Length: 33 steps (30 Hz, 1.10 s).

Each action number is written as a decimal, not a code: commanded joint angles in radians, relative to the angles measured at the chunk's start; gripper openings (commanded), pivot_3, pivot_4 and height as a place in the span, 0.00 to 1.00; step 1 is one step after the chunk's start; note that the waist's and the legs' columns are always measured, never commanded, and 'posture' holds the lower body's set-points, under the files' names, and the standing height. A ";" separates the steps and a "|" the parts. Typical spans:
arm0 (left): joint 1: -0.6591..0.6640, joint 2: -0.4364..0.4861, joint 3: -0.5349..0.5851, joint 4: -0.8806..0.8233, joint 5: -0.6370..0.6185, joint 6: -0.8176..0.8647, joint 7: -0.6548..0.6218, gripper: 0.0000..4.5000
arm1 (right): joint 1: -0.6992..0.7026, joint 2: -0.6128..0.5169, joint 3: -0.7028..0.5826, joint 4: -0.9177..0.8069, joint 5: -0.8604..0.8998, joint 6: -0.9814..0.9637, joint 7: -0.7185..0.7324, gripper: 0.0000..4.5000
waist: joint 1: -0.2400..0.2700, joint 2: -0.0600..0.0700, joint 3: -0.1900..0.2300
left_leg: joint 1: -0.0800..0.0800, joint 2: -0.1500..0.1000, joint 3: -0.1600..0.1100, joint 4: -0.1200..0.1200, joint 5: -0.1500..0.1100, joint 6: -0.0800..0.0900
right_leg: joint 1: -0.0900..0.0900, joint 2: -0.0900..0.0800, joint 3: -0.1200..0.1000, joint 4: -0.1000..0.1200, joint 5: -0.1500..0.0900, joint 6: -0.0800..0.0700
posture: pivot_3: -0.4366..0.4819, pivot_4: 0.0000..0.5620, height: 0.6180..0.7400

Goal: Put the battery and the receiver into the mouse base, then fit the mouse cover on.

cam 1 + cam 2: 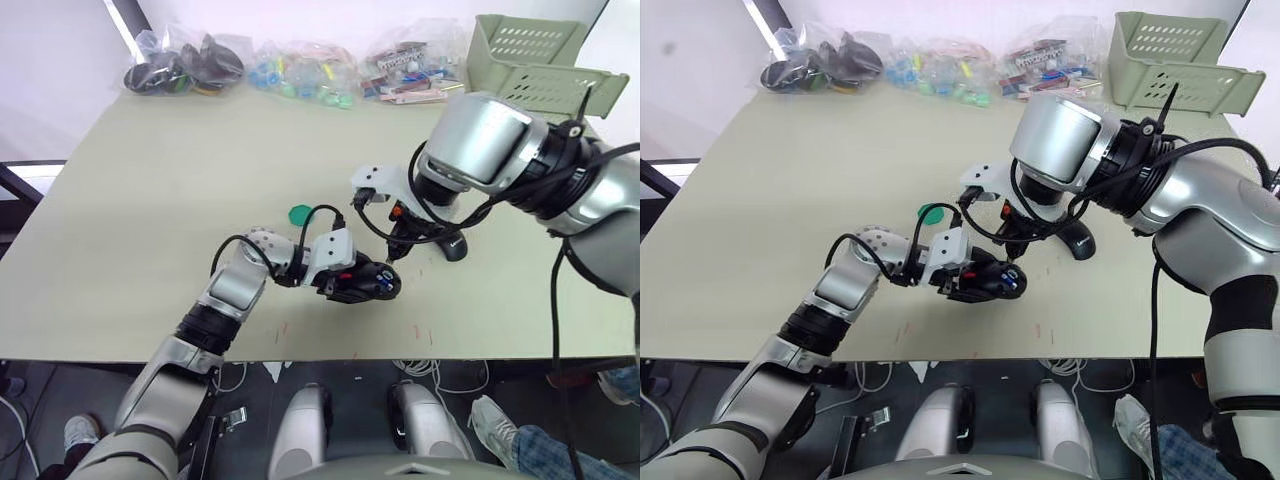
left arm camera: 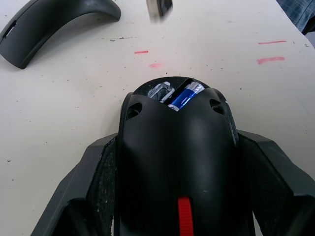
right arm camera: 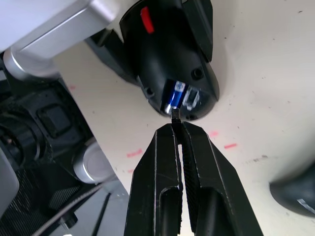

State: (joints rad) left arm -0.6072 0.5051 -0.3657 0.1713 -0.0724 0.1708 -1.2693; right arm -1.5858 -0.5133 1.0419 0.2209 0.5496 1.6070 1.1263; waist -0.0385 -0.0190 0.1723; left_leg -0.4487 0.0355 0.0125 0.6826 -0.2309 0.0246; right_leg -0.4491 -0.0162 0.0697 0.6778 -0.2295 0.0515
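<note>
left wrist view shows you the mouse base (image 2: 177, 162) squeezed between the left gripper's (image 1: 352, 280) two fingers, held near the front edge of the table (image 1: 120, 250). you can see the battery (image 2: 183, 97) already sitting in its slot at the far end of the base, blue and shiny. so the battery step looks done, and the step you are on now looks like the receiver.

in the right wrist view, the right gripper (image 3: 178, 129) has its fingers pressed almost together, and a tiny dark bit pokes out at the tips. that may be the receiver, but it is too small to be sure. the tips hang just beside the open end of the base, right next to the battery.

next, you need to guide that little piece into the slot beside the battery. go slow and straight, and keep the base from wobbling.

your left arm reaches forward low over the table, wrist turned so the base points toward the right arm. your right arm bends in from the right side and points its fingers down at the base.

a bit farther back, the mouse cover (image 1: 452, 243) waits on the table, just to the right of the right gripper.
</note>
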 commanded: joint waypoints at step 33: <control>-0.005 -0.012 -0.006 -0.044 -0.002 0.043 0.008 0.68 | 0.085 0.068 -0.107 0.182 0.124 0.007 -0.237 0.00 | 0.000 0.000 0.000 | 0.000 0.000 -0.001 0.000 0.000 0.000 | 0.000 0.000 0.000 0.000 0.000 0.000 | 0.48 0.27 1.00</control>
State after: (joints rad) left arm -0.6083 0.4970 -0.3647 0.1642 -0.0737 0.2100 -1.2626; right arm -1.4939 -0.4421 0.9681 0.4106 0.6603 1.6101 0.9004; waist -0.0386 -0.0190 0.1722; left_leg -0.4487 0.0352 0.0119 0.6826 -0.2308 0.0246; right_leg -0.4486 -0.0161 0.0696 0.6778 -0.2295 0.0515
